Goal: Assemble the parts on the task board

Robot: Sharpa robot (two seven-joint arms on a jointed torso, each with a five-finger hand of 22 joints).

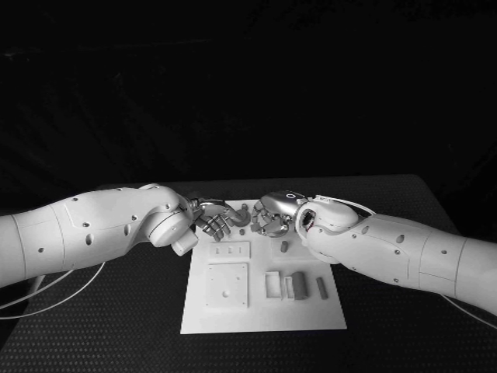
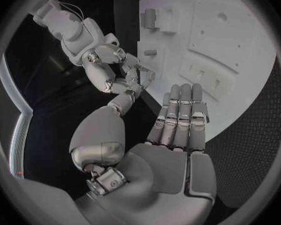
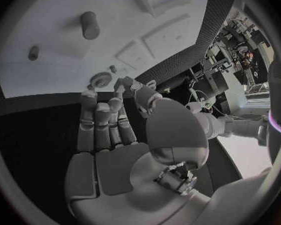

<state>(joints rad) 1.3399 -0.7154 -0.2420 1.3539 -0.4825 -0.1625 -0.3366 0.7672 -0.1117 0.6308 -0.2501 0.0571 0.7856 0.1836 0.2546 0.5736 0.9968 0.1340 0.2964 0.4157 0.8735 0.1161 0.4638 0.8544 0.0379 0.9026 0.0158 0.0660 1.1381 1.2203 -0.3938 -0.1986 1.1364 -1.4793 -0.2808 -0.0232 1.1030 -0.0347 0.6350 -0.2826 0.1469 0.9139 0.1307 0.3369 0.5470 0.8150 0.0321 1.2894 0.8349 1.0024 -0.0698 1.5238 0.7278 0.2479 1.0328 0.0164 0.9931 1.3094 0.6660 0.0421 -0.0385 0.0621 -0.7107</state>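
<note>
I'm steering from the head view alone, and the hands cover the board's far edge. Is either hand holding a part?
Observer: Yes. The right wrist view shows the right hand with a bare palm and a small part pinched at its fingertips.
Operator: And the left?
Observer: The left wrist view shows the left hand bare, its fingers straight and side by side.
Operator: Any part under there?
Observer: A small round part lies on the task board by its edge, just past the right hand.

A black table (image 1: 394,202) with a finely textured top fills the scene.
</note>
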